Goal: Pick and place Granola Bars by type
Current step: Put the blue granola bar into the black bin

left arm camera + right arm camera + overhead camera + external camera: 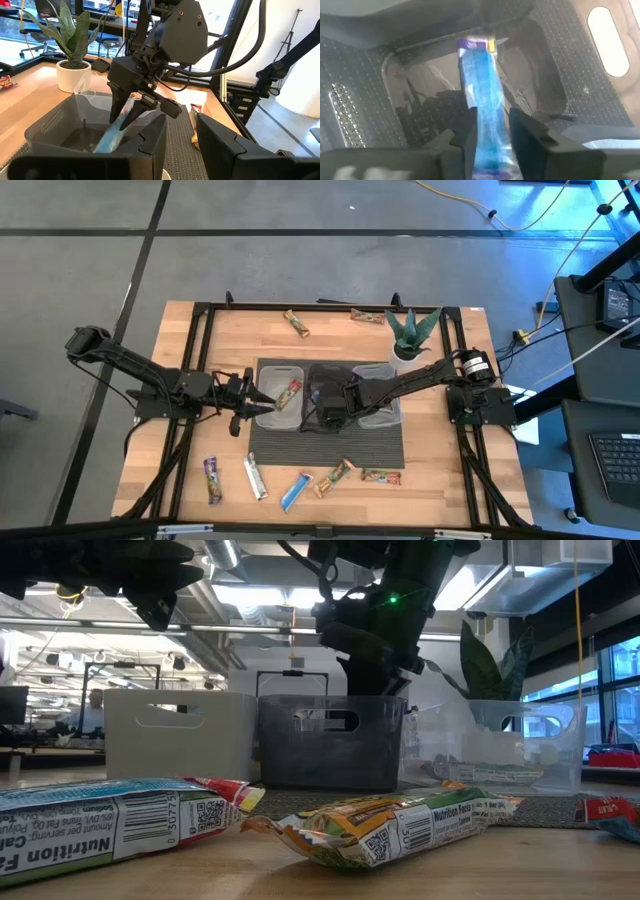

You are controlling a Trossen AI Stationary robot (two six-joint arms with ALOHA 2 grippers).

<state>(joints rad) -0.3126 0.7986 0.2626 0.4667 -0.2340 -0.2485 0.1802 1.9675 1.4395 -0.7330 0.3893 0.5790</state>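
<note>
My right gripper (325, 408) hangs over the dark middle bin (325, 370), letting go of a shiny blue granola bar (482, 85) that points down into the bin. My left gripper (180, 145) is open and touches nothing; it hovers at the left bin (282, 370), where a tan and red bar (290, 392) lies flat. Several other bars lie on the table near its near edge: purple (212, 480), silver (256, 477), blue (296, 491), tan (335, 477) and tan-red (381, 476). Two more lie near the far edge (296, 324) (367, 316). My right gripper is letting go of the blue bar between its two fingers (469, 135), near the bar's upper end (489, 142). The fingers come from above and point down, along the bar's length. The bar reaches below them, slightly tilted, its lower end (107, 140) inside the middle bin; whether that end touches the floor, I cannot tell.
Three bins stand side by side on a dark mat (325, 448); the right one (378, 375) is clear. A potted plant (410, 335) stands behind the right bin. In the low view three bars (120, 825) (390, 825) lie in front of the bins.
</note>
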